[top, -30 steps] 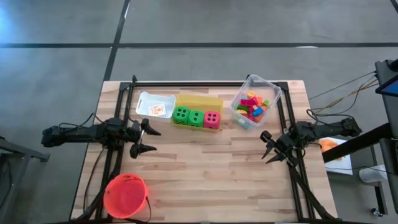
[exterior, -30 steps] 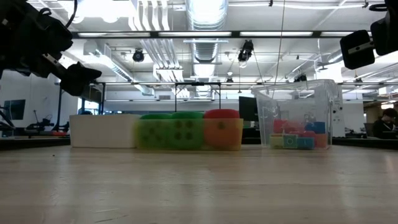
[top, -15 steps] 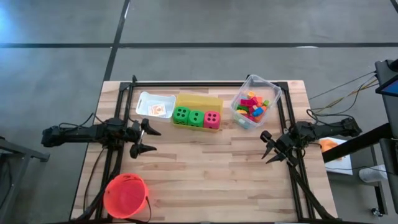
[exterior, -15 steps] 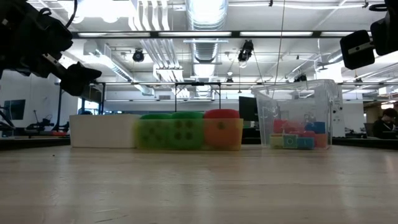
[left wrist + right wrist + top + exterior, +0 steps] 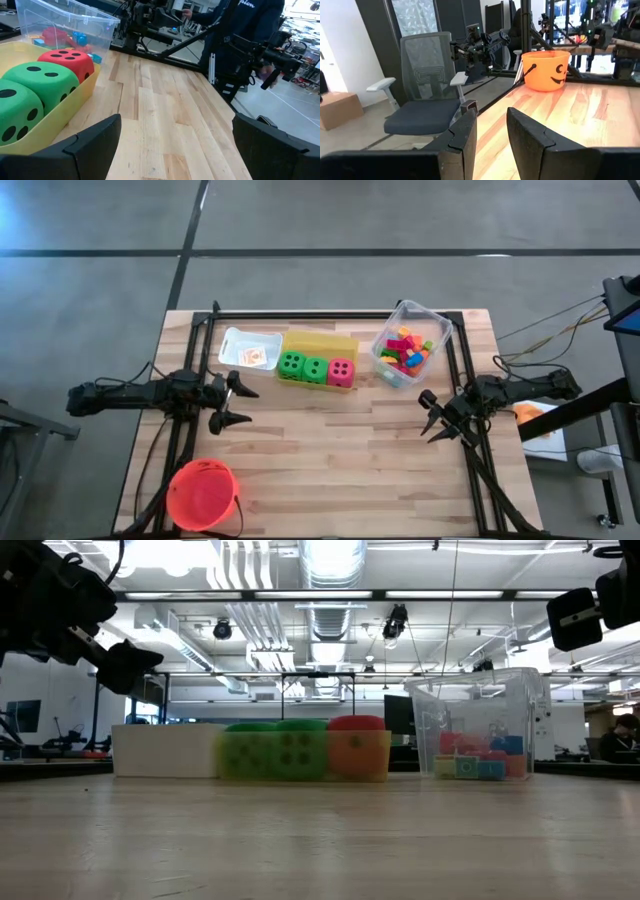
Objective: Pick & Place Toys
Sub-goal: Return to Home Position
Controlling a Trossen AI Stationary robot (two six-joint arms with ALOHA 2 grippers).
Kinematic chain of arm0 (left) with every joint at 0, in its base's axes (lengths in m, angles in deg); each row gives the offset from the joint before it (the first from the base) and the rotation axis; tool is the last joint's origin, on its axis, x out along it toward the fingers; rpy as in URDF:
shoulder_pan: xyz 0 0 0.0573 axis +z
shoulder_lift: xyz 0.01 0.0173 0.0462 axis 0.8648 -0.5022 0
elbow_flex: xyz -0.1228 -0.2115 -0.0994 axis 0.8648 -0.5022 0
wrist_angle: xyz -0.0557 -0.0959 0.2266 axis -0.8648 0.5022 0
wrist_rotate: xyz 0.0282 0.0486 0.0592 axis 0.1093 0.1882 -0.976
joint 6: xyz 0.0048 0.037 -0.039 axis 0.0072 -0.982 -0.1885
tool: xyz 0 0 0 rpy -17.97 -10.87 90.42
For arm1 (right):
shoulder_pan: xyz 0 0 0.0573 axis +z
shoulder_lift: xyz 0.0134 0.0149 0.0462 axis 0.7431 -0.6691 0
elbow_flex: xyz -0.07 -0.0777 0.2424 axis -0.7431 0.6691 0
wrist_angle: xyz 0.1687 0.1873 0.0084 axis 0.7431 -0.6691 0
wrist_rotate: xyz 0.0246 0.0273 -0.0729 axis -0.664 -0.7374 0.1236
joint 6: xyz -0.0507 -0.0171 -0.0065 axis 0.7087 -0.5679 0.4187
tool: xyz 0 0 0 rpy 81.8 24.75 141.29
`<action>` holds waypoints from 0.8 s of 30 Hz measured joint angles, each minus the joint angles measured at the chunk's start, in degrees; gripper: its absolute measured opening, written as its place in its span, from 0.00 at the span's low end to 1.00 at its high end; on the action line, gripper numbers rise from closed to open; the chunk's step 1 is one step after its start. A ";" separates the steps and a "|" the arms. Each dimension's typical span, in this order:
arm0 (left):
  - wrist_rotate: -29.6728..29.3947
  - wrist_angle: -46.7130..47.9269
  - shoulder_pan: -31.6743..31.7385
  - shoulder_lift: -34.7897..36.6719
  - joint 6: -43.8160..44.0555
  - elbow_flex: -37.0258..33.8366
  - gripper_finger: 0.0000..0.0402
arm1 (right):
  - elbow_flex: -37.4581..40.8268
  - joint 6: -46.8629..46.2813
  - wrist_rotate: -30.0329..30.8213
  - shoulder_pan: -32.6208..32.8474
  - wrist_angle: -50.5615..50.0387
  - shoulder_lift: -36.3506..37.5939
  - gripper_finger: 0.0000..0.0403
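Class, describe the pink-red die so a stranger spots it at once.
Find the yellow bin at the table's far side. Three dotted dice sit in a row inside. The pink-red die sits nearest the clear bin; the other two are green.

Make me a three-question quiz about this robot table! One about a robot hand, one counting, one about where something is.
1. The left hand is: A) open, holding nothing B) shut on a toy C) hidden from every camera
2. How many green dice sit in the yellow bin? A) one B) two C) three
3. Where are the small bright blocks? A) in the left hand B) in the yellow bin C) in the clear bin
Answers: 1 A, its fingers stand wide apart with nothing between; 2 B, two green ones beside one red die; 3 C, they show through its clear walls. The right hand, only slightly open, waits near that bin.
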 joint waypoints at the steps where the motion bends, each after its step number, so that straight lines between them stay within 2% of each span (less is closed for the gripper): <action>1: 0.00 0.00 0.01 0.01 0.00 0.00 0.92 | 0.00 0.54 -0.01 0.00 0.00 0.00 0.25; 8: 0.00 0.00 0.00 0.01 0.00 0.00 0.92 | 0.00 14.91 0.02 0.00 0.04 0.02 0.25; 11: 0.00 0.00 0.00 0.02 0.00 0.00 0.92 | 0.00 16.06 1.27 0.01 0.13 0.07 0.25; 13: 0.00 0.00 0.00 0.01 0.00 0.00 0.92 | 0.00 12.95 6.90 0.02 0.13 0.07 0.25; 17: -0.01 0.02 0.00 0.02 0.02 0.00 0.92 | 0.00 2.83 27.22 0.00 -0.75 0.07 0.25; 19: -0.02 0.02 0.00 0.02 0.00 0.00 0.92 | 0.00 0.34 34.36 0.02 -1.34 0.07 0.25; 21: -0.01 0.01 0.00 0.02 0.00 0.00 0.92 | 0.00 -0.07 36.91 0.02 -1.60 0.08 0.25; 24: -0.02 0.00 0.00 0.00 0.01 0.00 0.92 | 0.02 2.60 33.58 -0.01 -1.86 0.06 0.25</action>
